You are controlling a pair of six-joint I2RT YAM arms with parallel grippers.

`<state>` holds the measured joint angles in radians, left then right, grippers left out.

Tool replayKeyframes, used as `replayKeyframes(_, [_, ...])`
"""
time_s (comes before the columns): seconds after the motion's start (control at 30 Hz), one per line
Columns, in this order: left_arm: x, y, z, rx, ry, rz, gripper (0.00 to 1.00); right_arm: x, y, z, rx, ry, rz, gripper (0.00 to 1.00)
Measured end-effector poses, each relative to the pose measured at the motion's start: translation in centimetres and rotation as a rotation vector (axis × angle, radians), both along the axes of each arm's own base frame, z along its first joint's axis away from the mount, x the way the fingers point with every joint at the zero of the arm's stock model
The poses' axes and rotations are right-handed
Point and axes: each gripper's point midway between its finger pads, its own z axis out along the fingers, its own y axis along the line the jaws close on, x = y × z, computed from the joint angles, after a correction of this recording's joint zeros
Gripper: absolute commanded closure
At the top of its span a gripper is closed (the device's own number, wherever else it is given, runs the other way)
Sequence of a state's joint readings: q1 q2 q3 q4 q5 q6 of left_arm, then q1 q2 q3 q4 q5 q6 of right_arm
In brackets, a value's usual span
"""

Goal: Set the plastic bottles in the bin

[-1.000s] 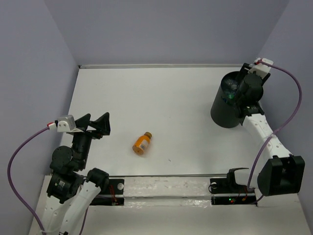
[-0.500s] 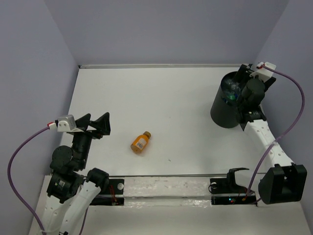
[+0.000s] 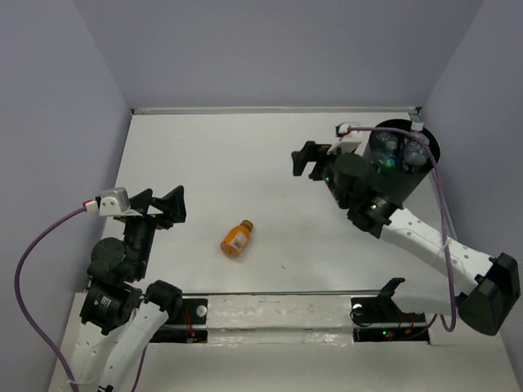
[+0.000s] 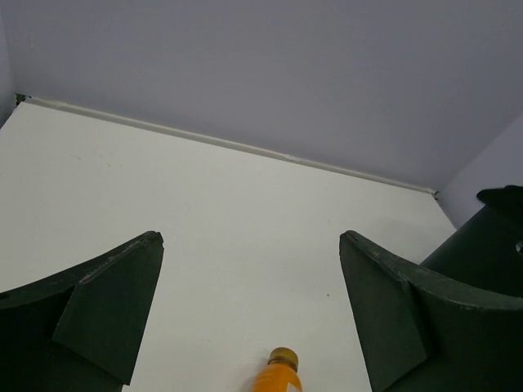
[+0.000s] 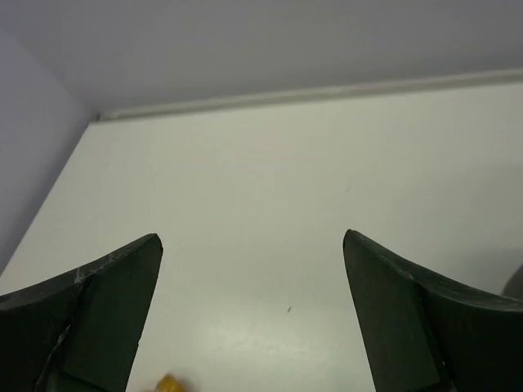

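Bottles (image 3: 398, 152), clear ones with blue labels and a green patch among them, show inside the black bin (image 3: 415, 186) only from overhead. Well left of the bin lies the squat orange bottle (image 3: 237, 238); the left wrist view catches only its cap end. The right gripper (image 3: 310, 161), just left of the bin, and the left gripper (image 3: 159, 204), far left of it, both gape empty.

A flat white surface (image 3: 245, 155) is enclosed by plain pale lavender walls (image 3: 270, 49); a tiny dark speck (image 3: 283, 266) lies on it, near a glossy clear strip (image 3: 278, 311) along its near edge.
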<state>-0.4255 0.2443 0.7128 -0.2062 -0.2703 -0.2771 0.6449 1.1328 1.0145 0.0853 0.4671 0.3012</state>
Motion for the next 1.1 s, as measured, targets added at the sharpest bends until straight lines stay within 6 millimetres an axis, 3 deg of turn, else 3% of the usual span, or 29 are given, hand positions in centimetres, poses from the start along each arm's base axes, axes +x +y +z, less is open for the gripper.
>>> replayKeyframes(0.07, [0.1, 0.0, -0.1, 0.002, 0.005, 0.002, 0.01, -1.9, 4.8, -3.7, 0.018, 0.094, 0.109, 0.01])
replayKeyframes(0.17, [0.4, -0.1, -0.3, 0.006, 0.016, 0.005, 0.01, -5.3, 12.1, -11.0, -0.015, 0.267, 0.250, 0.00])
replayKeyframes(0.2, [0.4, -0.1, -0.4, 0.008, 0.020, 0.005, 0.01, -6.9, 15.0, -14.6, -0.047, 0.346, 0.302, 0.00])
replayKeyframes(0.3, [0.6, -0.2, -0.6, 0.012, 0.028, 0.006, 0.01, -10.5, 18.5, -22.0, -0.114, 0.515, 0.371, 0.00])
replayKeyframes(0.37, [0.6, -0.1, -0.6, 0.012, 0.028, 0.010, 0.01, -12.1, 19.3, -25.8, -0.129, 0.619, 0.382, 0.00])
replayKeyframes(0.67, [0.6, -0.2, -0.5, 0.012, 0.025, 0.002, 0.01, -12.3, 21.9, -24.5, 0.006, 0.666, 0.409, 0.00])
replayKeyframes(0.9, [0.5, -0.2, -0.5, 0.012, 0.023, 0.000, 0.01, -13.7, 23.4, -27.9, -0.016, 0.755, 0.432, 0.01])
replayKeyframes(0.97, [0.5, -0.2, -0.4, 0.011, 0.020, 0.000, 0.01, -13.7, 23.3, -29.1, -0.033, 0.771, 0.420, 0.05])
replayKeyframes(1.1, [0.3, -0.1, -0.2, 0.006, 0.010, 0.001, 0.01, -13.5, 23.8, -29.0, -0.034, 0.761, 0.417, 0.22])
